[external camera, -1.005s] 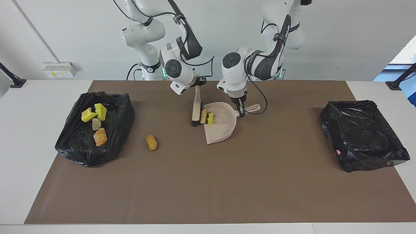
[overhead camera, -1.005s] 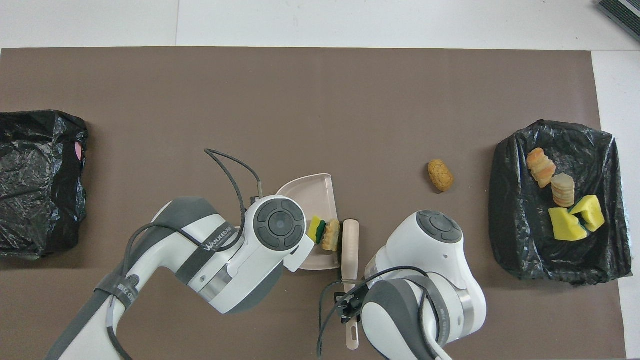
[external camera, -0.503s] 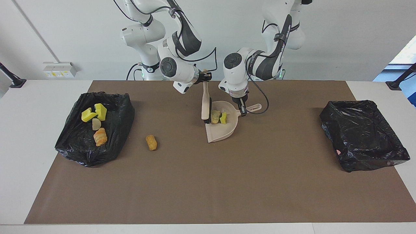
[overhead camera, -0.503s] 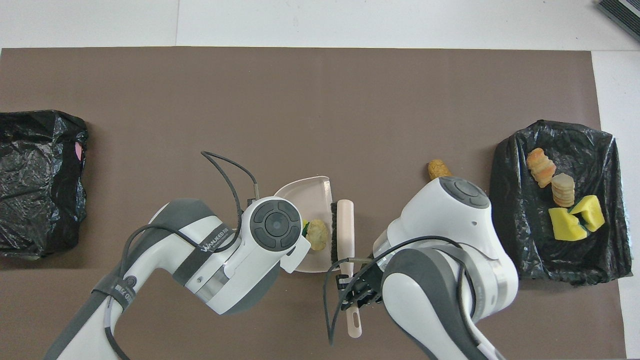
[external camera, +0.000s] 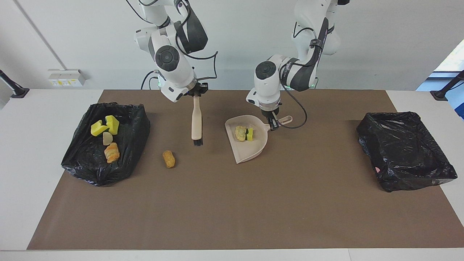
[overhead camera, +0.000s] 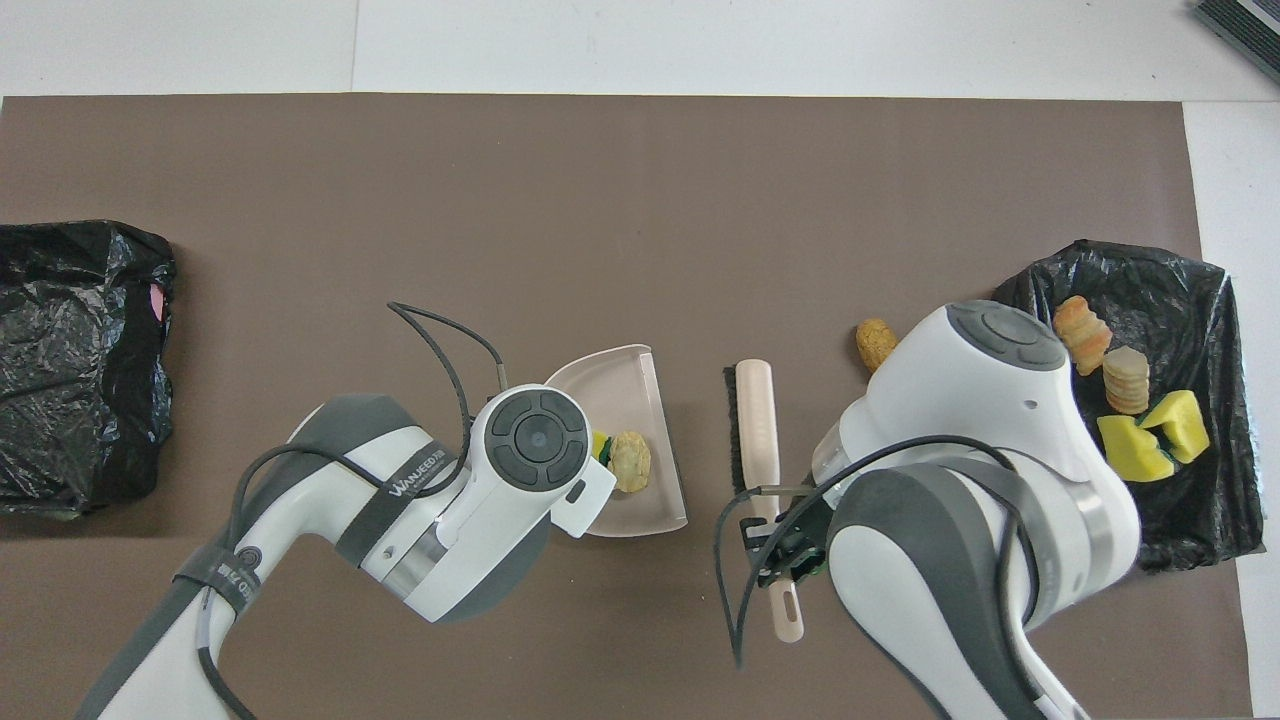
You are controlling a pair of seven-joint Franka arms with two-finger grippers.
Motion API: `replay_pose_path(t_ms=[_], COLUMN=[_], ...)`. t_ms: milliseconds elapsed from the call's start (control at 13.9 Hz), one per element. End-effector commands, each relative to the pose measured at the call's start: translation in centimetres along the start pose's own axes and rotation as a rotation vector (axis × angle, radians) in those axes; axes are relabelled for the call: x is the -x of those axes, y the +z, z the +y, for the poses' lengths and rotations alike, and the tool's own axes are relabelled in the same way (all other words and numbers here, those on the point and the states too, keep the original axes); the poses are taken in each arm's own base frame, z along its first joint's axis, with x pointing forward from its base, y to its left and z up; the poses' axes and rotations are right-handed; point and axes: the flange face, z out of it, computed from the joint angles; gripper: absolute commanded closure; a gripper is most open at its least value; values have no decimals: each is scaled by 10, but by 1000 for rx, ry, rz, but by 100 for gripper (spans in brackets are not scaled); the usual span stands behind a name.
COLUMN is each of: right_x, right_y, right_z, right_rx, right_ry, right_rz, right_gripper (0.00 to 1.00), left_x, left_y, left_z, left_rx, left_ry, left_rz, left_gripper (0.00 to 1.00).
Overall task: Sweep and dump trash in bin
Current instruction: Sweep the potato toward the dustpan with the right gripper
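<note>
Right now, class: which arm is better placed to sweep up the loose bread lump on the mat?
Right. The right gripper holds the brush, hanging close to the bread lump; the left gripper holds the dustpan.

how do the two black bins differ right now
The bin at the right arm's end holds four bits of trash: two yellow sponge chunks and two bread-like lumps. The bin at the left arm's end shows no such bits, only a small pink spot at its edge. The first also has a loose lump on the mat beside it. Both are lined with crumpled black plastic.
</note>
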Motion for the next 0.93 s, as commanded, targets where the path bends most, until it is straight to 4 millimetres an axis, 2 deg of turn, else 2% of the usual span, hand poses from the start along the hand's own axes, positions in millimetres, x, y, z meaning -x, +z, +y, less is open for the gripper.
replay_pose_path(t_ms=[0,144,287,359,646,862], right_x=[-32,-54,-63,-60,-50,-40], right_y=[18,38,72,85,109,112], right_z=[46,85,104,101,73,43], right_rx=[207,317,319,301,129,-2], right_ry=[-87,-128,-130,-131,-112,-115], right_rz=[25,27,1,-18,-84,-138], right_gripper=[100,100,100,100,100,100], left_x=[-14,-16,-21,-24,-36,-33], left_y=[-8,-10,-12,-14,-4,-2], left_z=[-14,-16,-11,-8,12,15], left_rx=[0,-2,-6,-15,-58,-45], left_ry=[-41,-50,-70,-92,-21,-18], left_rz=[49,57,57,51,-17,-43], left_gripper=[100,100,100,100,100,100])
